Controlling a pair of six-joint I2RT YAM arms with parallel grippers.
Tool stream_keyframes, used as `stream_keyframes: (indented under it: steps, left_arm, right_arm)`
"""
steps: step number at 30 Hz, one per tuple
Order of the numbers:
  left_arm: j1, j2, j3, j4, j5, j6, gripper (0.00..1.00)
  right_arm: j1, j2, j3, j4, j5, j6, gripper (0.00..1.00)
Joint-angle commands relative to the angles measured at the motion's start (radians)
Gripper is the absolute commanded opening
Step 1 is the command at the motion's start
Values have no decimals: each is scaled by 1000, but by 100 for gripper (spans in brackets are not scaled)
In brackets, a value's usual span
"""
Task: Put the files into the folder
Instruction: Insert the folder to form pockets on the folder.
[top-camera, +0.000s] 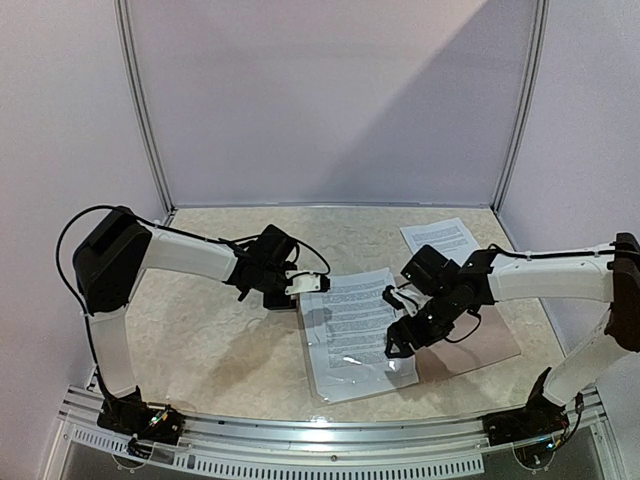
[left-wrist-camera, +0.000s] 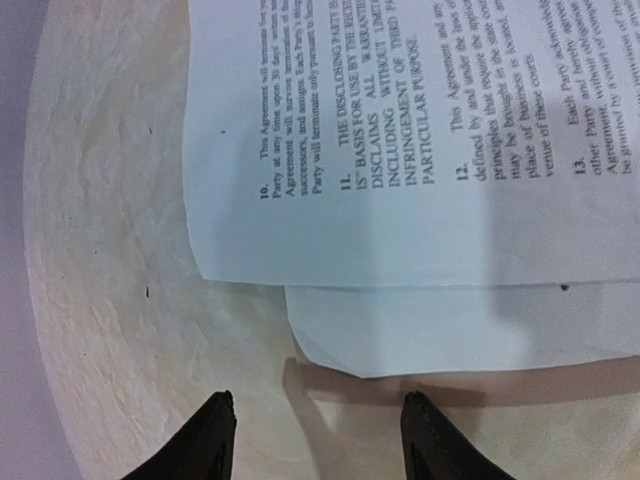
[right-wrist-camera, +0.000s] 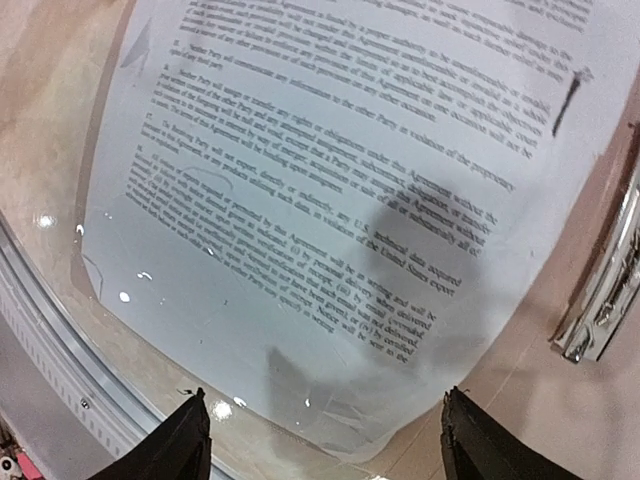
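**Q:** Files (top-camera: 350, 325) first: where do they lie?

**A:** The printed sheets make a flat pile in the middle of the top view. Its right part overlaps the open folder (top-camera: 480, 345), whose tan inside shows to the right of the pile. One more printed sheet (top-camera: 440, 240) lies apart on the table (top-camera: 200, 340), in the upper right of that view.

**Q:** And the left pincer (left-wrist-camera: 315, 440)?

**A:** It is at the upper left corner of the pile. In its wrist view the two dark fingers stand moderately apart, with only bare table between them. The paper corner lies just above the tips and is not touched.

**Q:** The right pincer (right-wrist-camera: 320, 450)?

**A:** It is spread wide and holds nothing, and it hangs over the lower part of the top sheet. Bright glints lie on that sheet, as from clear plastic. Whether the sheet is inside a sleeve, I cannot tell. A metal clip (right-wrist-camera: 600, 300) shows at the right edge of that wrist view, on the folder.
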Motion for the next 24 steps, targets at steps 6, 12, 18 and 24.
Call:
stream_keyframes:
  steps: [6, 12, 18, 24]
  left_arm:
    - [4, 60, -54, -108, 5, -14, 59]
    - [4, 62, -53, -105, 5, -18, 59]
    - [3, 65, -51, -106, 2, -20, 59]
    - [3, 62, -55, -105, -3, -21, 59]
  right_arm:
    - [25, 114, -33, 146, -67, -66, 78]
    - [25, 142, -68, 180, -263, -69, 67]
    - [22, 127, -121, 268, -385, -35, 61]
    - [12, 135, -130, 300, -448, -19, 55]
